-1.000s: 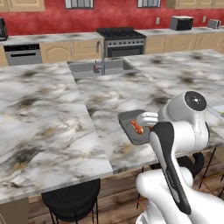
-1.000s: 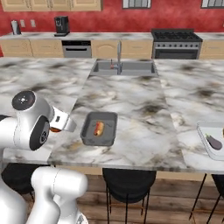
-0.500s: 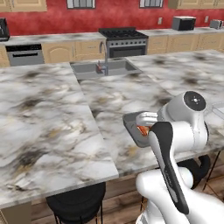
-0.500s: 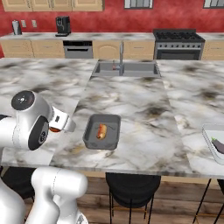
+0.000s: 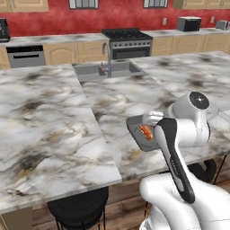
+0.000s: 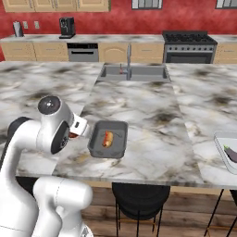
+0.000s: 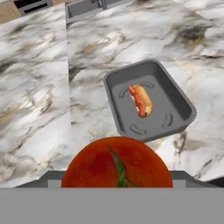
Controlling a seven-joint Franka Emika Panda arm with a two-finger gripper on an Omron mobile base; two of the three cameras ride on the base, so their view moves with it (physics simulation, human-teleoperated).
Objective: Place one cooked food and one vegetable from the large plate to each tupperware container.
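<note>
We are viewing the darker tupperware container (image 7: 149,101), lying on the marble counter (image 7: 39,96) near its front edge, with a hot dog (image 7: 141,100) resting in its middle. A red tomato (image 7: 118,166) is sitting at the gripper, just short of the tray; the fingers are clamping it. At the counter's far right, the light tray (image 6: 225,149) is holding a dark vegetable (image 6: 231,153).

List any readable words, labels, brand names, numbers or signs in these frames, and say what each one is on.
None can be read.
The dark tray, the hot dog in it and the tomato close to the camera bear no markings.
The stove, the dishwasher and the coffee maker at the back wall show no legible text; any control markings there are too small to make out.
</note>
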